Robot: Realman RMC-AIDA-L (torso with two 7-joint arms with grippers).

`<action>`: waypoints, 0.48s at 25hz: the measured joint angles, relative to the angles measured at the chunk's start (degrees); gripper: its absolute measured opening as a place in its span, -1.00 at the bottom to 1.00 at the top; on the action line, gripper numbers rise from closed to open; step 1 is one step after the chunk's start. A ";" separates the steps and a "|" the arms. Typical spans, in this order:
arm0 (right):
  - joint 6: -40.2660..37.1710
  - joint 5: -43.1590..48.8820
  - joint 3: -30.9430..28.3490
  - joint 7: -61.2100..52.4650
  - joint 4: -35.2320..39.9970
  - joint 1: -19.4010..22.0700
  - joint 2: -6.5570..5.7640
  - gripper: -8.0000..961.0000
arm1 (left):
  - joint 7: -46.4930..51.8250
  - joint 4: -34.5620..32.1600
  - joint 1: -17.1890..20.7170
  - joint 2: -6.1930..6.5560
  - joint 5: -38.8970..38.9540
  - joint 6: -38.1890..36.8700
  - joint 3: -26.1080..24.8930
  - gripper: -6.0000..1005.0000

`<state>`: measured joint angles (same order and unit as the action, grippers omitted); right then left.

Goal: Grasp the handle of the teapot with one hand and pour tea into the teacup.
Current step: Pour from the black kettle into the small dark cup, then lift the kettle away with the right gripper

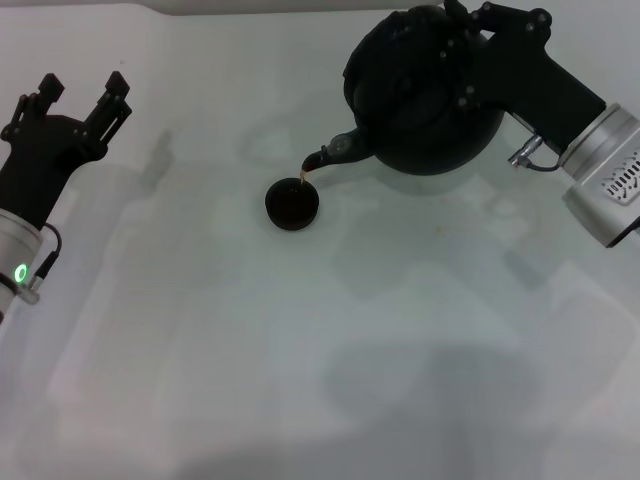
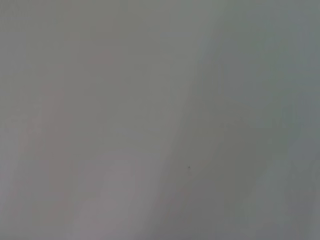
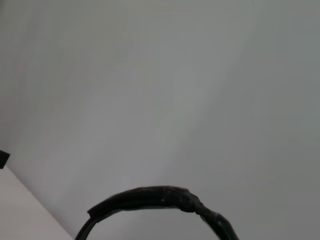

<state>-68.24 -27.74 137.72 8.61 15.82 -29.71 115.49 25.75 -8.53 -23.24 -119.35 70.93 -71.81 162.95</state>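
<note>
Your teapot [image 1: 425, 95] is up off the table at the far right of the head view, tipped over toward your left so that its short spout [image 1: 335, 152] points down at the teacup [image 1: 292, 204]. A thin brown stream of tea [image 1: 305, 172] runs from the spout tip into the cup's far rim, and the cup already holds dark liquid. The cup itself sits upright on the white table [image 1: 300, 350], near the middle of the work area, just below and to the left of the pot's belly, with the spout tip close above it but not touching. Your right gripper [image 1: 470, 35] comes in from the right edge and is clamped on the handle at the top of the pot, its black fingers wrapped against the pot's dark upper side, so you cannot pick out the hoop itself in the head view. In the right wrist view you see only an arc of the handle [image 3: 160, 197], ribbed and wrapped-looking, against a plain pale background. Your left gripper [image 1: 85, 90] is parked well apart at the far left, above the table, with its two fingers spread and nothing between them. The left wrist view gives you only blank grey surface.
</note>
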 joint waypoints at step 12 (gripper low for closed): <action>0.04 0.06 0.00 0.00 0.00 0.02 0.00 -0.67 | 0.00 0.00 -0.06 0.00 0.00 0.08 0.00 0.78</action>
<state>-68.20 -27.68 137.72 8.62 15.82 -29.69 115.49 25.75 -8.53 -23.29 -119.35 70.93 -71.72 162.95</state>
